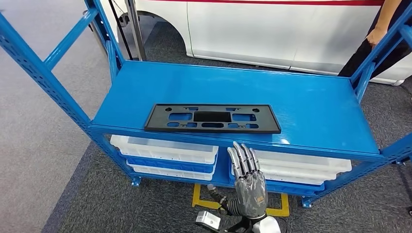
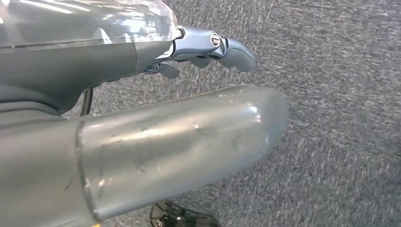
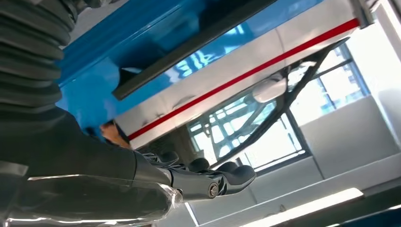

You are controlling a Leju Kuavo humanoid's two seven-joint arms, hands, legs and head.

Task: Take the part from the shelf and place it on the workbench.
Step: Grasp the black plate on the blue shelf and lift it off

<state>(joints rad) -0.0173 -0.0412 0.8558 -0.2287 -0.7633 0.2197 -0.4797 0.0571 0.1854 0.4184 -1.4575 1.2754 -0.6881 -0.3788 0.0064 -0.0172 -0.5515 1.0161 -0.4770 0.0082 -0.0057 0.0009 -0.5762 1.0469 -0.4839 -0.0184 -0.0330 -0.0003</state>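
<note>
Fingers (image 1: 244, 158) on the right hand (image 1: 248, 187) are straight, slightly spread, holding nothing, just below the blue shelf's (image 1: 316, 104) front edge. Left hand (image 2: 208, 47), seen from its wrist camera over grey carpet (image 2: 340, 94), has fingers loosely extended, empty. Further out, the black part (image 1: 212, 118) lies flat on the shelf near the front, and a white car (image 1: 272, 29) sits behind.

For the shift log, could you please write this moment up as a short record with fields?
part: black plate with cut-outs, flat near the front edge of the shelf top, untouched
shelf: blue metal rack
below: white trays
right hand: raised in front of the shelf, below the part, fingers straight, holding nothing
left hand: over grey carpet, holding nothing
bystander: a person's hand near the rack's far right post
</note>
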